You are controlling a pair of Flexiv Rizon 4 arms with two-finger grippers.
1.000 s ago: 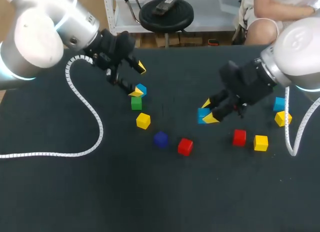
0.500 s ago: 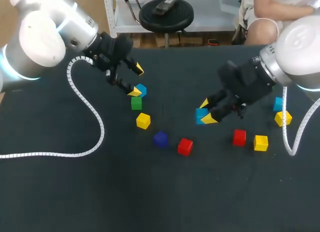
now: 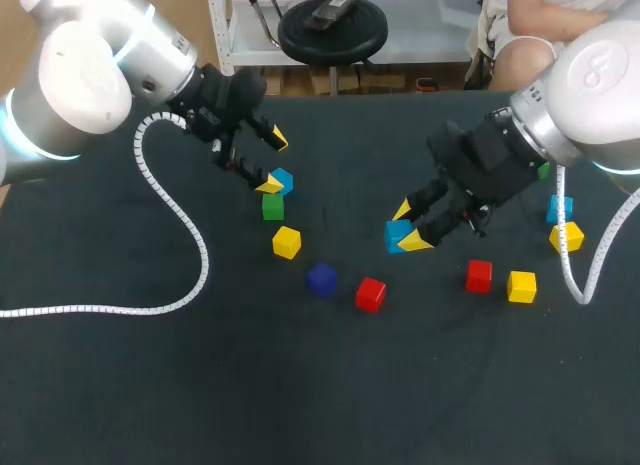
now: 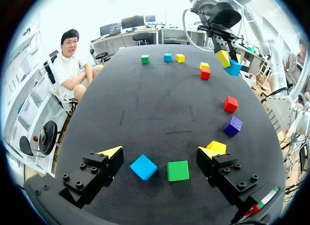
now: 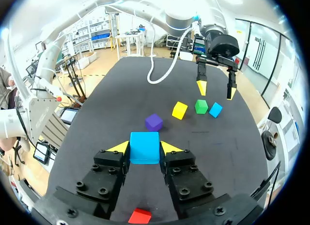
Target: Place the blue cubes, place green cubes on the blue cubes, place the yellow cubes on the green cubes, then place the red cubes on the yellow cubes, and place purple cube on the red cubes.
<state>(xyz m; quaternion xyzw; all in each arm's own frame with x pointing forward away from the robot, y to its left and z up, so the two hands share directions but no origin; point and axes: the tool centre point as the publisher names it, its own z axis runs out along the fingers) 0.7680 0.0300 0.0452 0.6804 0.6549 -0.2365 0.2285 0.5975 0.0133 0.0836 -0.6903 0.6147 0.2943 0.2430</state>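
Observation:
My right gripper (image 3: 408, 227) is shut on a blue cube (image 5: 144, 146), held just above the table's middle. Over at the left, my open left gripper (image 3: 273, 162) hangs above another blue cube (image 3: 283, 179) and a green cube (image 3: 272, 207); in the left wrist view both lie between and just ahead of its fingers, blue cube (image 4: 144, 167) beside green cube (image 4: 178, 171). A yellow cube (image 3: 287, 242), a purple cube (image 3: 321, 278) and a red cube (image 3: 371, 293) lie in a loose line nearer the front.
At the right lie a red cube (image 3: 479, 275), two yellow cubes (image 3: 521, 286) (image 3: 567, 236) and a blue cube (image 3: 559, 209); a green cube (image 3: 543, 170) peeks out behind my right arm. A white coiled cable (image 3: 190, 245) trails over the table's left part.
My right gripper has carried its blue cube a little to the left. The left gripper has shifted only slightly and stays open.

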